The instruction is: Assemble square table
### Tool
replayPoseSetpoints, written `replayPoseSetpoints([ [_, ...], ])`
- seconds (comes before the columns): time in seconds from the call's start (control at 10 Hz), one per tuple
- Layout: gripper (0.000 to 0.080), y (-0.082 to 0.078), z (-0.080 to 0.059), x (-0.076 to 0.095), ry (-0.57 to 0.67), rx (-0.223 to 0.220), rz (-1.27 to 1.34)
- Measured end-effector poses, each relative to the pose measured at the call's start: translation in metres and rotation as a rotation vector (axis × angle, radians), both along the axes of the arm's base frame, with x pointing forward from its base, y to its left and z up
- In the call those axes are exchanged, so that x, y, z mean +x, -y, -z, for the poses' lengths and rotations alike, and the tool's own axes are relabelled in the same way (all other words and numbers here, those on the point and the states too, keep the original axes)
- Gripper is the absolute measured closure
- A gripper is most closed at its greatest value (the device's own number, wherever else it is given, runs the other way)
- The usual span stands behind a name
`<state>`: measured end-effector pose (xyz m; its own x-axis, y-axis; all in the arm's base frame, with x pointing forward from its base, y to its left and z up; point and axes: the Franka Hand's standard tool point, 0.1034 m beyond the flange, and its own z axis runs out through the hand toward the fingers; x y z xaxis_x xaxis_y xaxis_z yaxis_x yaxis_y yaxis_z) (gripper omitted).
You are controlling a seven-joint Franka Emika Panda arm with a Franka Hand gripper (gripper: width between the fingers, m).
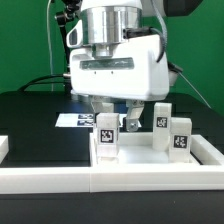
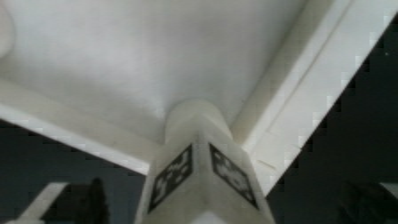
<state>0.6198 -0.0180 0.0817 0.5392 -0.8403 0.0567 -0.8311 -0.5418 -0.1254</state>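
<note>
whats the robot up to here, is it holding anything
One arm is assembling a small white table. Its gripper hovers with jaws open just above a tagged leg, which stands upright on the tabletop and is not gripped. Two more legs stand together toward the exterior view's right. The wrist view looks down along the leg's tagged faces onto the tray surface. The marker board lies behind.

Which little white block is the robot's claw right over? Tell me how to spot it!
Find the big white robot arm hanging over the black table. Straight under its open tool stands a small white leg block with a black-and-white tag on its front. Two other tagged blocks stand together further toward the exterior view's right; this one stands alone between the tool's fingers.
</note>
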Motion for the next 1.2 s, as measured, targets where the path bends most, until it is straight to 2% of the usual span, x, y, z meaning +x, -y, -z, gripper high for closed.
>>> replayPoseSetpoints([
  [0.2, 0.015, 0.0014, -0.0001, 0.0006, -0.007, -0.063, -0.258],
  [0.4, 0.015, 0.0048, 0.0001, 0.0006, -0.009, -0.093, -0.437],
  [1.0, 0.015, 0.0085, 0.0005, -0.0001, -0.015, -0.14, -0.729],
  [1.2, 0.0412, 0.0085, 0.0006, -0.0001, -0.015, -0.14, -0.728],
])
